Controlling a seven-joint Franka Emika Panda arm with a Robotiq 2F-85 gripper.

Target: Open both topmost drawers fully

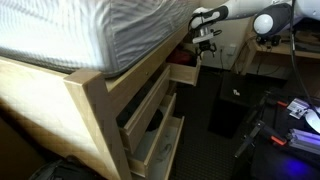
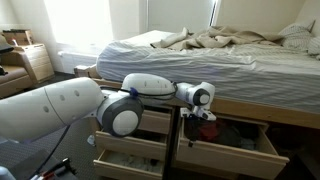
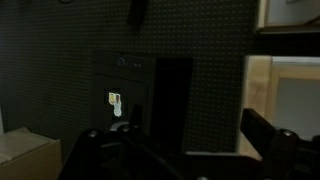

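In both exterior views some of the pale wood drawers of the bed frame stand pulled out. One topmost drawer [image 1: 184,73] [image 2: 232,158] juts out, and something red lies in its dark inside. My gripper [image 1: 206,42] [image 2: 202,124] hangs just above that drawer's end, at the divide between the two drawer columns. The other topmost drawer [image 1: 148,103] [image 2: 128,152] is still shut, partly hidden by my arm. In the wrist view the gripper [image 3: 185,150] is open, its dark fingers [image 3: 266,133] wide apart with nothing between them.
A black box [image 3: 140,90] [image 1: 228,110] with a yellow sticker stands on the dark floor in front of the drawers. A lower drawer [image 1: 160,146] sticks out too. The mattress [image 1: 90,30] overhangs the frame. A desk with cables [image 1: 290,60] is beyond.
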